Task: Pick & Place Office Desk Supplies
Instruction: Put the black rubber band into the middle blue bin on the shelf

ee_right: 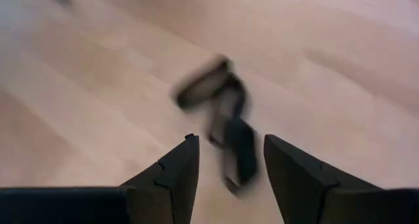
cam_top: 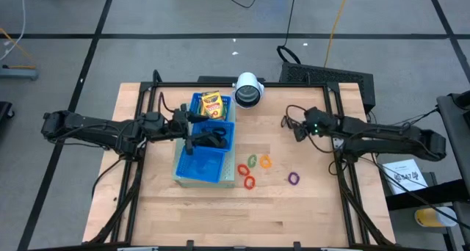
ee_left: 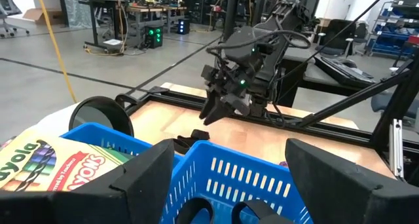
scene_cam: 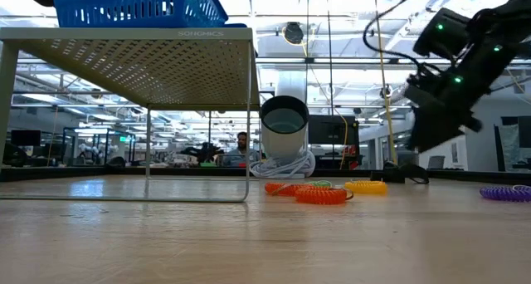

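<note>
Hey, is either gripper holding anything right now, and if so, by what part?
Nothing is held. The left gripper stands open over the blue tray; the right gripper hangs open above black clips on the table.

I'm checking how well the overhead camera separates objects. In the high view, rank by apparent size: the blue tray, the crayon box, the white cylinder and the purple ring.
1. blue tray
2. and 3. white cylinder and crayon box: they look about alike, so unranked
4. purple ring, clearly smallest

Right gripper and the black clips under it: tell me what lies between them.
Nothing: in the right wrist view the right gripper hangs with fingers apart over the black clips, only bare wooden table around them.
</note>
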`<state>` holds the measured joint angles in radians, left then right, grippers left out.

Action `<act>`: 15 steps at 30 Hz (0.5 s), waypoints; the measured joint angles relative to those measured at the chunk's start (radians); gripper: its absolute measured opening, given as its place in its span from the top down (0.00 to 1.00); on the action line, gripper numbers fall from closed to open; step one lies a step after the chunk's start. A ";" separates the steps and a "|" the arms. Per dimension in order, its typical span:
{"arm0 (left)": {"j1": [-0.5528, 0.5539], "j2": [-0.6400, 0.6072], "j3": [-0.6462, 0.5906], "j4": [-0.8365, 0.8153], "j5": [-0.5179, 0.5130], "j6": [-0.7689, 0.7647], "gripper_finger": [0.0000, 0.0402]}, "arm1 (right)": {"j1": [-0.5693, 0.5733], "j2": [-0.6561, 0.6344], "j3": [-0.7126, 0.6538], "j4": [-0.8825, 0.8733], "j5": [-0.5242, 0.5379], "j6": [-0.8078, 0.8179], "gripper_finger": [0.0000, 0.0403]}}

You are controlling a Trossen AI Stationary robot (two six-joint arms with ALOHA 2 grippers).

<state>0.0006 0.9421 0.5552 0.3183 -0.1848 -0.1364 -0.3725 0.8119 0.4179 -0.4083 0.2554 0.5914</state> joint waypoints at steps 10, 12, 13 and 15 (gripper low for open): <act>0.000 0.000 0.000 -0.001 0.000 0.013 0.26 | 0.001 -0.012 -0.090 -0.016 -0.072 0.107 0.60; 0.000 0.000 0.000 -0.001 0.000 0.013 0.26 | 0.001 -0.012 -0.133 0.071 -0.102 0.107 0.60; 0.000 0.000 0.000 -0.001 0.000 0.013 0.26 | 0.001 -0.012 -0.156 0.113 -0.105 0.107 0.60; 0.000 0.000 0.000 -0.001 0.000 0.017 0.26 | 0.001 -0.012 -0.204 0.197 -0.101 0.110 0.60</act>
<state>0.0006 0.9424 0.5552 0.3172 -0.1852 -0.1196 -0.3714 0.7994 0.2141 -0.2110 0.1542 0.7011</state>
